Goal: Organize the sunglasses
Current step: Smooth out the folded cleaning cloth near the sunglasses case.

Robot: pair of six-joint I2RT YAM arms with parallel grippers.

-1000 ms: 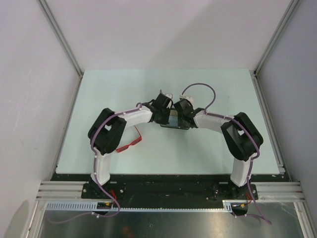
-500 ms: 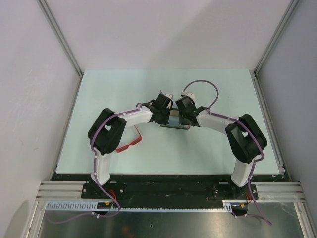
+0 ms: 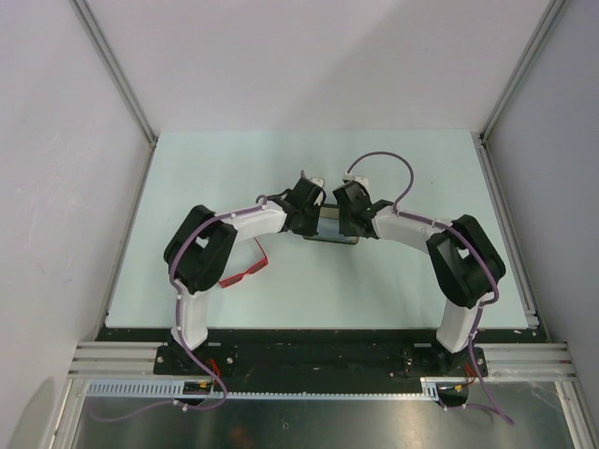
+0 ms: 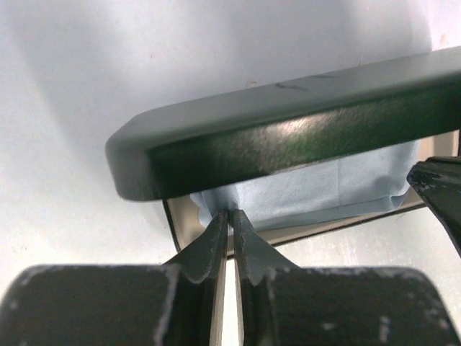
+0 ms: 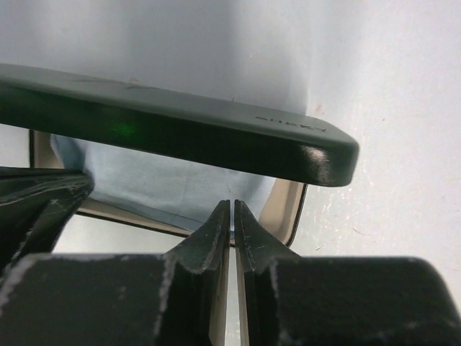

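Observation:
The red sunglasses (image 3: 245, 273) lie on the table, left of centre and partly under my left arm's elbow. At mid-table stands the black case (image 3: 334, 231), its lid (image 4: 288, 122) raised. A pale blue cloth (image 4: 324, 191) lies in the case's beige base (image 4: 184, 227). My left gripper (image 4: 230, 212) is pinched on the cloth's left corner, its jaws a thin slit apart. My right gripper (image 5: 232, 202) is closed the same way on the near edge of the cloth (image 5: 158, 187), under the lid (image 5: 180, 137). Both grippers (image 3: 318, 213) (image 3: 348, 217) meet over the case.
The pale green table top (image 3: 234, 168) is bounded by metal rails (image 3: 505, 224) at the sides and white walls behind. My right gripper's fingers (image 4: 439, 189) edge into the left wrist view, and my left gripper's fingers (image 5: 36, 202) into the right wrist view.
My right arm has shifted slightly right and its elbow has swung outward. The left arm has barely moved. Sunglasses unchanged.

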